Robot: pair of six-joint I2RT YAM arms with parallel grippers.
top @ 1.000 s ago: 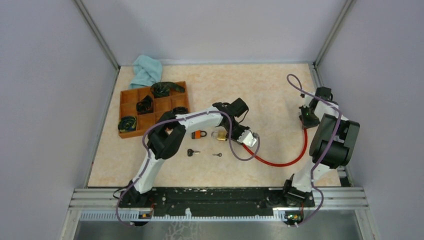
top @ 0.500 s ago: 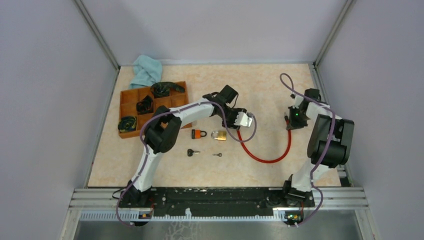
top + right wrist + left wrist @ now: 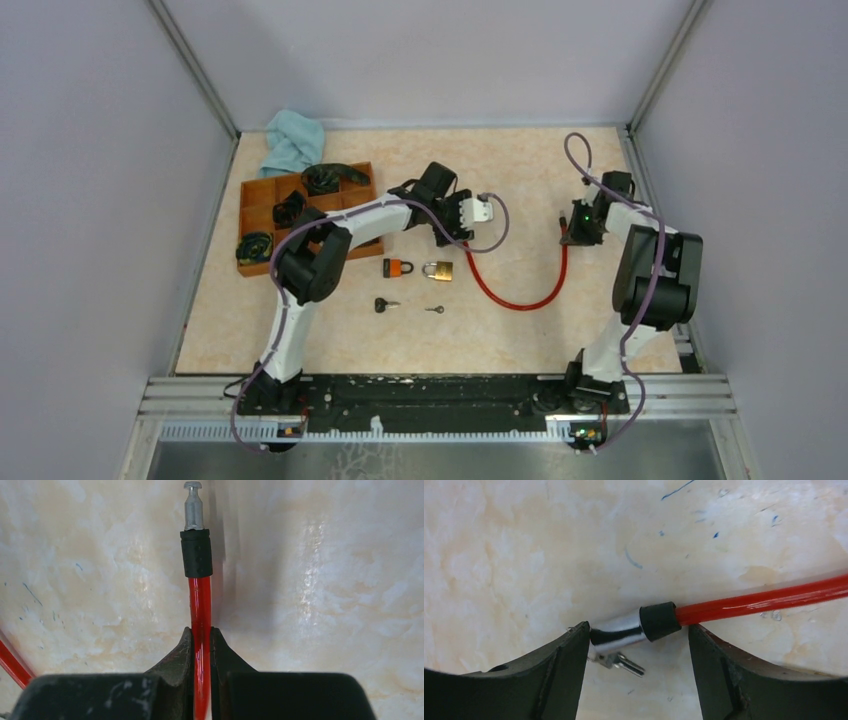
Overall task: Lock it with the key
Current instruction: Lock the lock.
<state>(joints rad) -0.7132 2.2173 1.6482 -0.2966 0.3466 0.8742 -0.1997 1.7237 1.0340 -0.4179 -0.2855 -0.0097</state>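
Red cable [image 3: 515, 300] loops across table [image 3: 300, 330] between my grippers; light, springy. Left wrist: left gripper [image 3: 636, 636] spread wide around chrome barrel [image 3: 616, 632], slick, unheld. Right wrist: right gripper [image 3: 201, 636] pinches cable below pin [image 3: 193, 507]; black collar [image 3: 196, 552] grips better.

Cloth [image 3: 293, 142]: we see it just behind the tray [image 3: 243, 215]
Padlocks [image 3: 438, 270]: beside its front-right corner
Keys [image 3: 386, 305]: farther front-right
Cable [image 3: 515, 300]: well right of it

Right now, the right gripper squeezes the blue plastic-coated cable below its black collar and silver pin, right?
Not blue: the right wrist view shows the right gripper shut on a red plastic-coated cable, below its black collar and silver pin.
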